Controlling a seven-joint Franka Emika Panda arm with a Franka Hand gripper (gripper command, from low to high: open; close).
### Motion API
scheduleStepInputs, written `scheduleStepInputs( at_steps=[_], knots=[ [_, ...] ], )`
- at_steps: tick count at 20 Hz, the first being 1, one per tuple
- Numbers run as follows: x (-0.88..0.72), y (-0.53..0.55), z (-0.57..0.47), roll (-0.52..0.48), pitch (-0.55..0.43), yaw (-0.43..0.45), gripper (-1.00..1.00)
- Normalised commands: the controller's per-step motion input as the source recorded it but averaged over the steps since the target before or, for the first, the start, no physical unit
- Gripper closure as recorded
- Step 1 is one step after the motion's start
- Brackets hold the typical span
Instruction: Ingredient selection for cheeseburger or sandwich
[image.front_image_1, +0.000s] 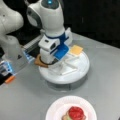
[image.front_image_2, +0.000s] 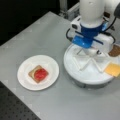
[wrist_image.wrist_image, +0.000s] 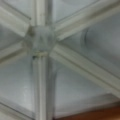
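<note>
On the round white plate (image.front_image_2: 25, 80) sits a tan bread slice (image.front_image_2: 33, 72) topped with a red round piece (image.front_image_2: 40, 73). Well apart, the tool (image.front_image_2: 92, 52) hangs low over the white divided turntable tray (image.front_image_2: 75, 67), its grip hidden. A yellow-orange square (image.front_image_2: 113, 69) and brown slice (image.front_image_2: 115, 50) lie at the tray's rim on the grey desk (image.front_image_2: 37, 40).

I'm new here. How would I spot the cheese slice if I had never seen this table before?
Find the round white tray with raised dividers, under the robot's tool in both front views. On its rim lies the cheese slice, a flat yellow-orange square. The bread beside it is brown, and the red-topped sandwich sits apart on the white plate.
</note>
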Motion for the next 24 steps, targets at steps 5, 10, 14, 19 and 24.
scheduleStepInputs(
  at_steps=[5,10,14,19,24],
  knots=[
    [-0.20,0.05,-0.15,-0.166,-0.216,0.041,-1.00],
    [-0.16,0.04,-0.18,-0.154,-0.213,0.066,-1.00],
    [-0.12,0.09,-0.20,-0.159,-0.185,0.083,-1.00],
    [-0.09,0.12,-0.14,-0.160,-0.147,0.076,-1.00],
    [-0.06,0.10,-0.09,-0.140,-0.117,0.024,-1.00]
  ],
)
